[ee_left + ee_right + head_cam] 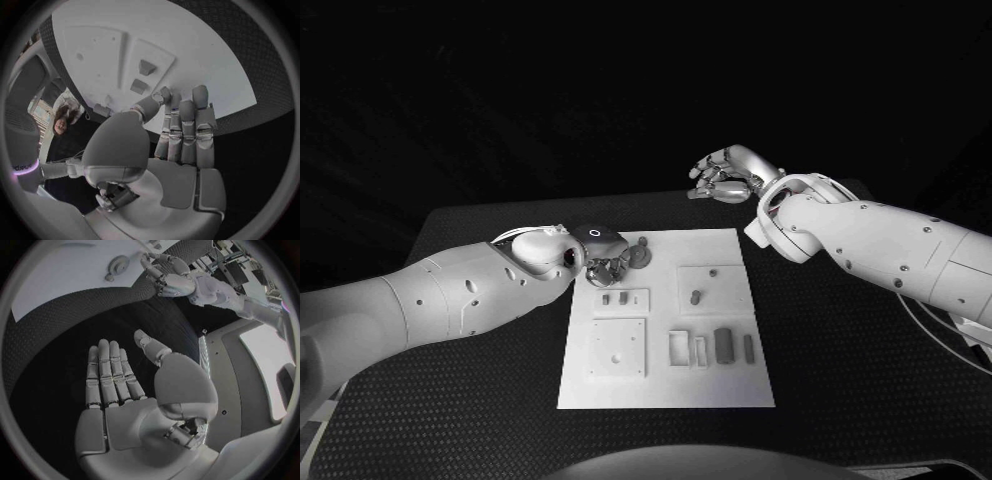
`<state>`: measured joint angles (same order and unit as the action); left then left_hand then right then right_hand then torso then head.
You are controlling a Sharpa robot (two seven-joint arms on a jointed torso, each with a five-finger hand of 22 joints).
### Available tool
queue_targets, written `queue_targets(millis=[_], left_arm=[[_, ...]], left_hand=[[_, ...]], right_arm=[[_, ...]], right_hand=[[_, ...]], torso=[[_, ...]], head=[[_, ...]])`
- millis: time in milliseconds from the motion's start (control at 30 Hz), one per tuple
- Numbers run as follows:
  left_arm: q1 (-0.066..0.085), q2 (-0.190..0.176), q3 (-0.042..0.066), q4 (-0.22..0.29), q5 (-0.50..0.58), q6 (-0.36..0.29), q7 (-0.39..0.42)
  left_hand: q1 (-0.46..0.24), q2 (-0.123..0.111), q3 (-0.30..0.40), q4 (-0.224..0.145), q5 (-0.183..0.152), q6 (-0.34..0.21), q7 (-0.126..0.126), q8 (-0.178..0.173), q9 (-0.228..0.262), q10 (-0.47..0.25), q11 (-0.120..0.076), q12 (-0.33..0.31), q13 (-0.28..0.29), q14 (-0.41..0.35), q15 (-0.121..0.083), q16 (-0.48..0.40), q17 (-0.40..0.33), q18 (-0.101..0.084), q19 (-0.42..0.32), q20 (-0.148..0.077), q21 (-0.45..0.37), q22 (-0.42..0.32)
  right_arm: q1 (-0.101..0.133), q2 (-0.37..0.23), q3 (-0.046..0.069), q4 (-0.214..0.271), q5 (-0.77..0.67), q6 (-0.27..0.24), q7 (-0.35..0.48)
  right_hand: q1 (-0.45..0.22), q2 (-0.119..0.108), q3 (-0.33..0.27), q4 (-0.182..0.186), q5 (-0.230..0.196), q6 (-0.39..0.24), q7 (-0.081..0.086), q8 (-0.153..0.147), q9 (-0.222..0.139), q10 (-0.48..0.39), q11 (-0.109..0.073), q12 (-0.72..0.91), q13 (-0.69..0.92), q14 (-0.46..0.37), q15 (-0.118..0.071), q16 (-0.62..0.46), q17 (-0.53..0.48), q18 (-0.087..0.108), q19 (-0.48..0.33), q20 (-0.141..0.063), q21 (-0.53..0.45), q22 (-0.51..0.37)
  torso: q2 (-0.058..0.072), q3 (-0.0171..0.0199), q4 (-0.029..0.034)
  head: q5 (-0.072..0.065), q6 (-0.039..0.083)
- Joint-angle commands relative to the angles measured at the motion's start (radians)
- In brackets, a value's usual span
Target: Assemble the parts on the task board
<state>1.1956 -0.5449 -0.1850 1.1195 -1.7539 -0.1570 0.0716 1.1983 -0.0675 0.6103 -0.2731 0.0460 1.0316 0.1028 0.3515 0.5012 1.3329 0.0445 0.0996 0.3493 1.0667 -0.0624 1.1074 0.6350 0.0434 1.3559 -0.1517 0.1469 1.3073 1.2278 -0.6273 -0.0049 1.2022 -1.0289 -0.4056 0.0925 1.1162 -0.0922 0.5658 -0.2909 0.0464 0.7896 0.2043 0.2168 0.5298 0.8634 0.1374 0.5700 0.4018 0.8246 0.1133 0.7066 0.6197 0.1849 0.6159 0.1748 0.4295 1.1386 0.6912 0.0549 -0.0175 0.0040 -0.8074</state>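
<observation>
The white task board (668, 385) lies in the middle of the black table. Grey parts sit on it: a round one (640, 256) near the far edge, small ones (610, 297) in a raised plate, and two upright bars (724, 344) further forward. My left hand (607, 266) is down at the board's far left corner, beside the round part, its fingers (187, 125) curled and probably holding something. My right hand (724, 178) is off the board, beyond its far right corner, with its fingers (109, 372) half open and nothing in them.
Raised white plates (617, 347) and a slotted frame (687, 348) stand on the board. Black mat (834, 340) surrounds it on all sides. The table's far edge (560, 207) lies just behind both hands.
</observation>
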Motion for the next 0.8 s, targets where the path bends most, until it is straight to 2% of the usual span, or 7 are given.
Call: queue_targets(millis=[33,467,800], left_arm=[[0.001,0.007,0.0,-0.009,0.006,0.005,-0.001],[0.0,0.012,-0.001,-0.014,0.006,0.027,-0.004],[0.0,0.008,-0.003,-0.009,0.006,0.047,0.002]], left_hand=[[0.002,0.01,0.004,0.002,0.004,0.01,0.004,0.003,0.025,0.007,-0.002,-0.005,0.001,0.008,-0.001,-0.005,0.001,0.022,0.001,-0.005,-0.004,0.011],[0.002,0.01,0.005,0.003,0.004,0.009,0.005,0.002,0.025,0.007,-0.001,-0.007,0.001,0.009,-0.001,-0.007,0.002,0.022,0.002,-0.006,-0.005,0.011],[0.003,0.01,0.006,0.003,0.004,0.009,0.005,0.002,0.025,0.007,-0.001,-0.008,0.001,0.009,-0.001,-0.008,0.003,0.022,0.002,-0.006,-0.005,0.011]], right_arm=[[0.001,0.001,0.001,-0.001,0.014,0.019,0.005],[0.001,0.002,0.001,-0.001,0.016,0.022,0.009],[0.001,0.001,0.001,-0.003,0.017,0.023,0.008]], right_hand=[[-0.003,0.005,-0.007,-0.001,0.001,-0.008,0.008,0.005,-0.002,0.008,0.0,-0.007,-0.004,0.005,0.0,-0.007,-0.002,-0.004,-0.006,0.004,-0.007,0.001],[-0.004,0.006,-0.009,-0.002,0.001,-0.01,0.009,0.006,-0.003,0.008,0.002,-0.011,-0.013,0.003,0.002,-0.011,-0.006,-0.004,-0.008,0.006,-0.01,0.001],[-0.004,0.006,-0.01,-0.001,0.001,-0.011,0.009,0.006,-0.003,0.008,0.002,-0.011,-0.016,0.003,0.002,-0.011,-0.007,-0.004,-0.009,0.006,-0.01,0.002]], torso=[[0.0,-0.0005,-0.0006],[0.0,-0.0005,0.0005],[0.0,-0.0009,0.0012]], head=[[0.0,-0.002],[-0.002,-0.003],[-0.003,-0.009]])
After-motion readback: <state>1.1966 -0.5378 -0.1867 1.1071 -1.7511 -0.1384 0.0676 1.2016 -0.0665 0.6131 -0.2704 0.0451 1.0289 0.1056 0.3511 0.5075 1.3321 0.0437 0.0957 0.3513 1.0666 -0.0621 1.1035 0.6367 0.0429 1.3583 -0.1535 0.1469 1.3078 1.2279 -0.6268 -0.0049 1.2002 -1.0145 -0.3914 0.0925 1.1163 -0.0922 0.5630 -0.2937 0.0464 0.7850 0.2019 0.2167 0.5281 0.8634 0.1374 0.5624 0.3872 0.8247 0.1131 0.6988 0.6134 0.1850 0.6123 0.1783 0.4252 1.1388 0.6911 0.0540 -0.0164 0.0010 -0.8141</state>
